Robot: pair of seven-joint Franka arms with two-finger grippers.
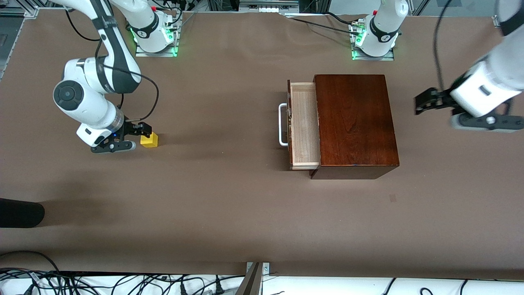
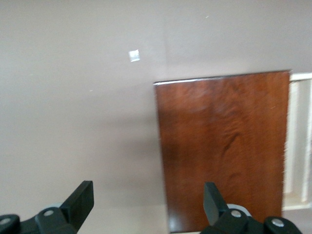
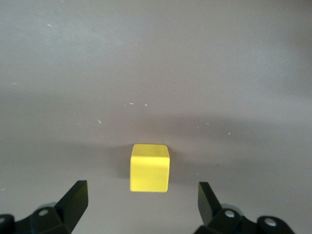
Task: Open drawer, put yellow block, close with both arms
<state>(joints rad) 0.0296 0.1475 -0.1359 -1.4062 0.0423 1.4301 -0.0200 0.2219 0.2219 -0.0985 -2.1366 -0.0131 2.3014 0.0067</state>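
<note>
The yellow block (image 1: 149,140) sits on the brown table toward the right arm's end. My right gripper (image 1: 138,135) is still well above the table near it and open. In the right wrist view the block (image 3: 149,167) lies just ahead of the gap between the fingers (image 3: 74,199) and touches neither. The drawer (image 1: 305,123) is pulled partly out of the dark box (image 1: 354,123), its white handle (image 1: 282,125) toward the block, and its pale tray is empty. My left gripper (image 1: 421,104) is open and empty above the table off the box's closed end. The left wrist view shows the box (image 2: 224,146) and the tray (image 2: 298,141).
A black rounded object (image 1: 20,213) lies at the table's edge near the front camera, at the right arm's end. Cables (image 1: 123,282) run along the near edge. A small pale mark (image 1: 392,198) is on the table nearer the camera than the box.
</note>
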